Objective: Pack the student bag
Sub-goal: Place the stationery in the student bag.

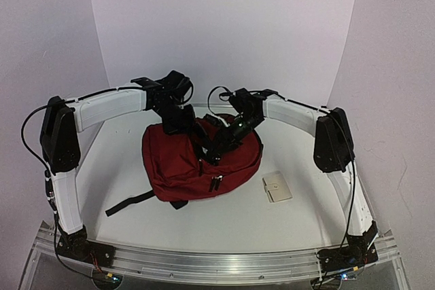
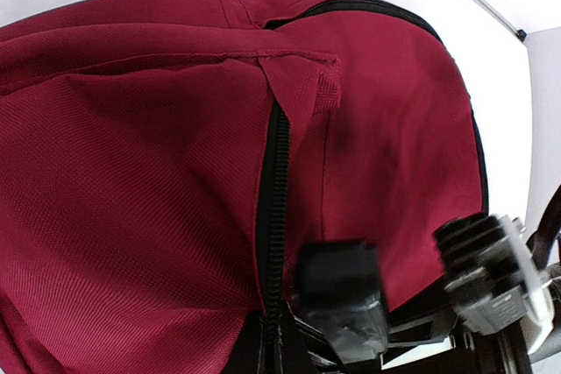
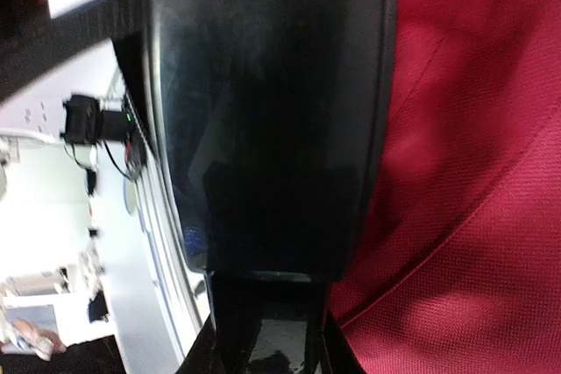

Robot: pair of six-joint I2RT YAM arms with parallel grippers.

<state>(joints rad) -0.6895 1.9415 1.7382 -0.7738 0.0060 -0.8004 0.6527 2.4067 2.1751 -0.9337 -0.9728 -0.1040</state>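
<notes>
Near edge: aluminium rail point(image 1: 217, 263) carrying both arm bases, left and right corners. Beyond it, white table point(image 1: 122, 168), walled by a curved white backdrop at back and sides.

Student bag point(image 1: 183, 168) sits mid-table, closer to the back wall than to the rail. Its long axis runs left to right, and the right end is slightly farther back. Zip pulls point(image 1: 216, 183) face the rail. A black strap point(image 1: 129, 203) trails off the near-left corner.

White surface shows left of the bag up to the left arm, and in a band between bag and rail. On the right, a flat beige case point(image 1: 276, 187) lies near the bag, not touching.

Left gripper point(image 1: 190, 130) is down on the bag's top, jaws together; a grip on fabric can't be made out. Its wrist view shows a black zipper point(image 2: 273, 199) running lengthwise.

Right gripper point(image 1: 219, 149) is also on the bag's top, beside the left one. Its wrist view shows a smooth black object, but jaw state can't be told.
</notes>
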